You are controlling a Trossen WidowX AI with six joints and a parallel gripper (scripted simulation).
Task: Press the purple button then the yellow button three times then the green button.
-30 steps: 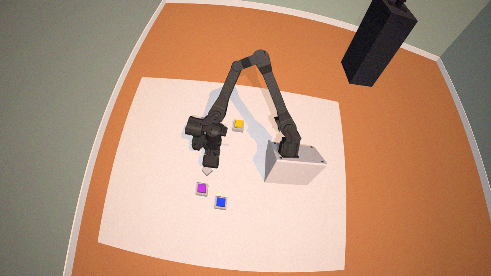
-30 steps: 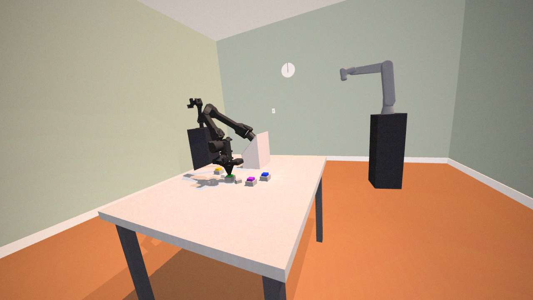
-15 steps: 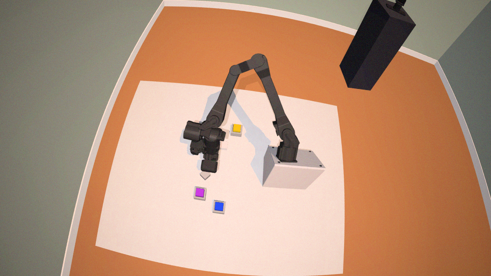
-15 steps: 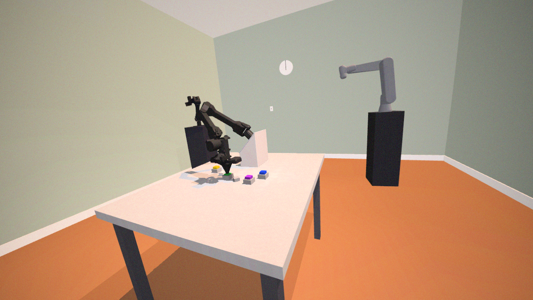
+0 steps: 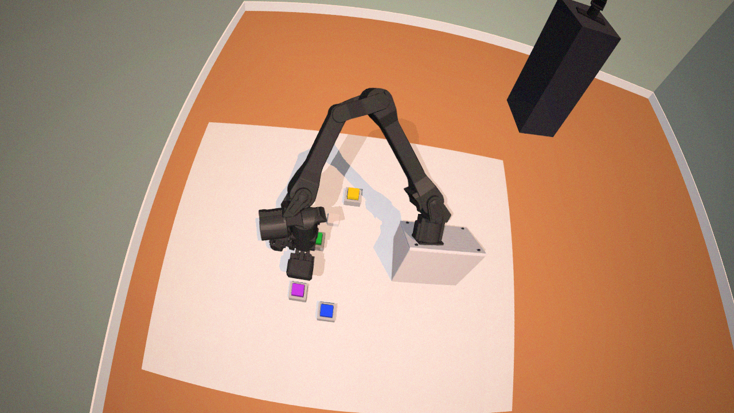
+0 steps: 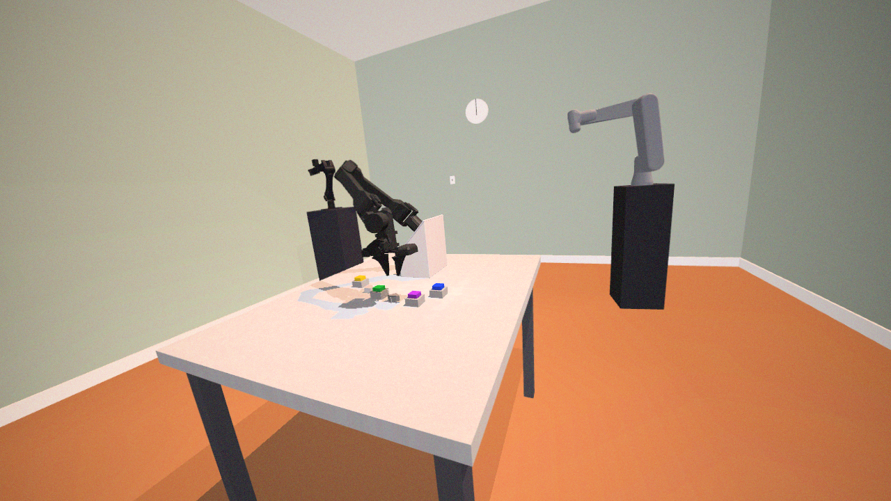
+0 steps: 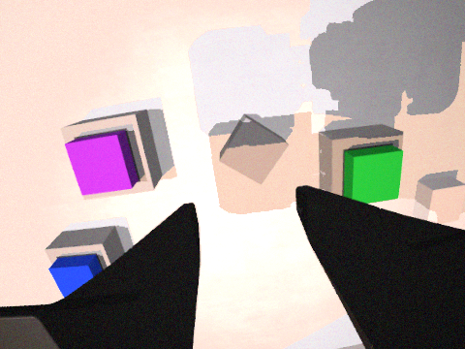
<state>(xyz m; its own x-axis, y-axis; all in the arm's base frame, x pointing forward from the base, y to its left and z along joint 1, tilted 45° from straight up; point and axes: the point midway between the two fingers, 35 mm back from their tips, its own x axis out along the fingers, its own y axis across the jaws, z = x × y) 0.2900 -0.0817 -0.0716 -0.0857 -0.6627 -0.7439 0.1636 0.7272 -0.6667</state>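
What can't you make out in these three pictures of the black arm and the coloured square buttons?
- Green square button: top view, mostly covered by the black wrist.
- Small pale cube: wrist and exterior views only; the gripper hides it from above.
- Yellow square button: outside the wrist view.
- Blue square button: wrist view, partly behind a finger.
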